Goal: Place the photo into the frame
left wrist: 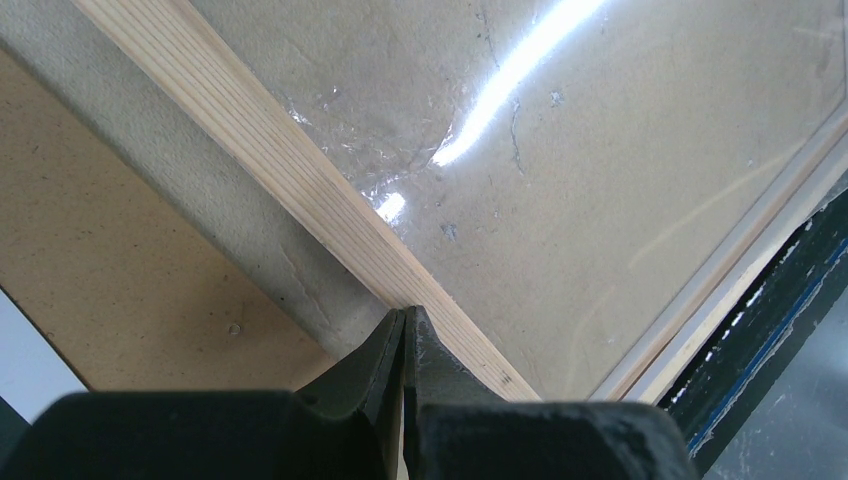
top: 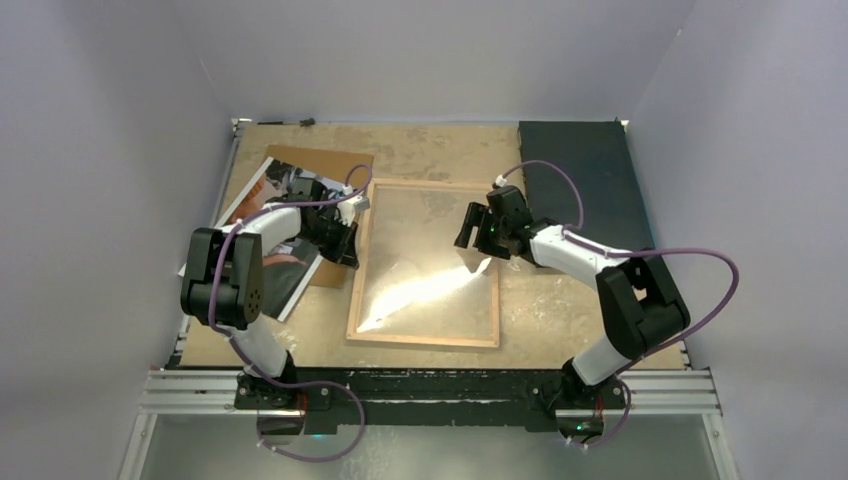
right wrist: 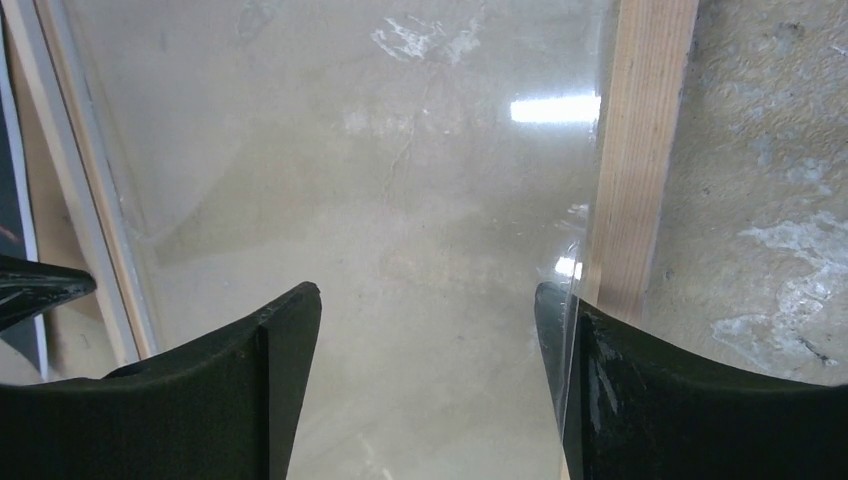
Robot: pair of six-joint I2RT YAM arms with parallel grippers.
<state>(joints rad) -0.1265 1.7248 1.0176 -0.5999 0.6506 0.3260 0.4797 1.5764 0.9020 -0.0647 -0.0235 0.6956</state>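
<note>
One frame (top: 420, 339), one photo (top: 256, 194), one brown board (top: 332, 160), one black mat (top: 576, 150).

**Layout, top view**

Frame (top: 425, 265) lies at the centre of the table (top: 440, 140). Photo (top: 255, 195) sits centre left, on the board (top: 335, 162), and both are just left of the frame. Mat (top: 580, 170) lies upper right, beside the frame's far right corner. Left gripper (top: 348, 240) is at the frame's left rail. Right gripper (top: 470, 230) is over its upper right part.
</note>
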